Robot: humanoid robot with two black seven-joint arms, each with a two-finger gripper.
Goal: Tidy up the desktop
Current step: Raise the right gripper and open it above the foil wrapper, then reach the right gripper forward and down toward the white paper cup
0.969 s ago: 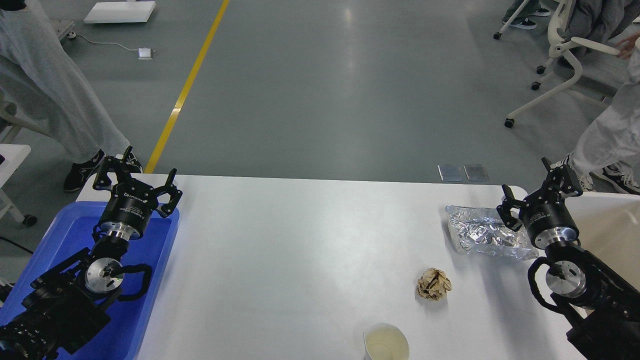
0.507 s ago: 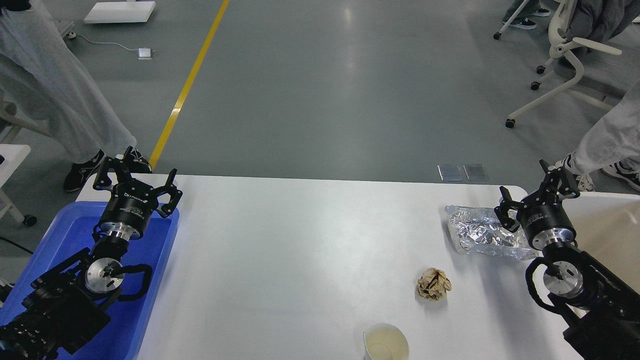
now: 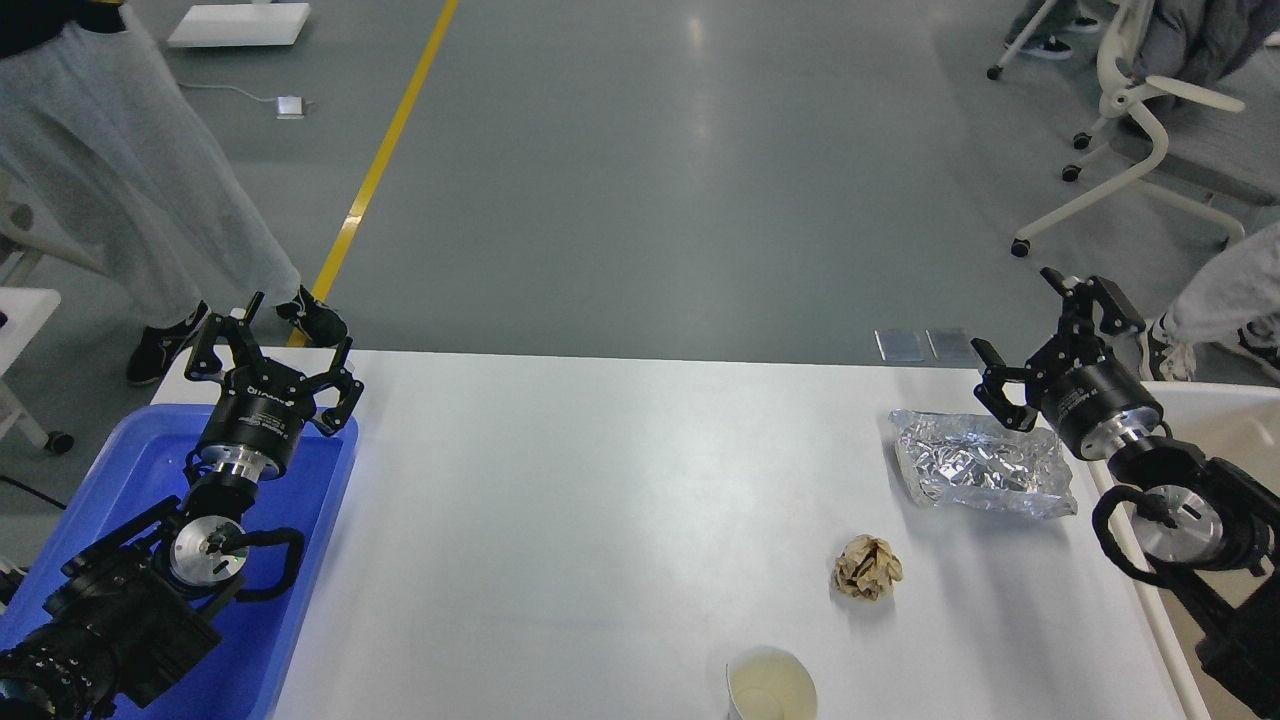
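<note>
Right gripper (image 3: 1040,335), fingers spread & empty, is hovering just beyond the foil bag (image 3: 982,475) on the desktop (image 3: 600,480); bag's long axis is running sideways, nearer this arm.

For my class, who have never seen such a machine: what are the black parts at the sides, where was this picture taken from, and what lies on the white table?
The view is from the robot's own head, looking down. The black parts are its two arms. The left claw hangs open over a blue tray; the right claw is open too. Neither holds anything. On the desktop lie a foil bag, a crumpled paper ball and a paper cup.
</note>
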